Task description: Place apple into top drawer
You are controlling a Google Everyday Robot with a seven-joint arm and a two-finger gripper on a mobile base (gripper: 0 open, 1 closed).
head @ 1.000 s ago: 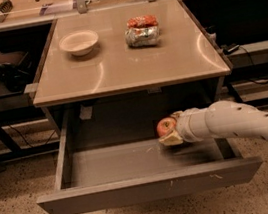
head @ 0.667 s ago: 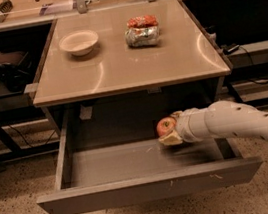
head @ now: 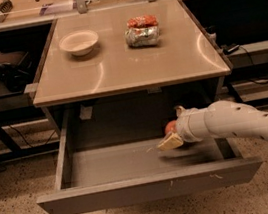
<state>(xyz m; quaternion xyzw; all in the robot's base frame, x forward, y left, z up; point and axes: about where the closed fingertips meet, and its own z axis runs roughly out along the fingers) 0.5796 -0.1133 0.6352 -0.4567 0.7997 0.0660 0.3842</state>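
The top drawer (head: 152, 187) is pulled open under the table, wide, shallow and grey. My gripper (head: 174, 128) reaches into it from the right, over the right middle of the drawer floor. The red apple (head: 169, 125) rests on the drawer floor by its open fingers. One pale finger (head: 169, 142) shows below the apple, and the wrist hides most of the fruit. The white arm (head: 242, 122) crosses the drawer's right side wall.
On the table top (head: 127, 64) stand a white bowl (head: 79, 41) at the back left and a red-and-silver foil snack bag (head: 142, 30) at the back middle. Dark shelving and cables flank the table on both sides. The floor is speckled.
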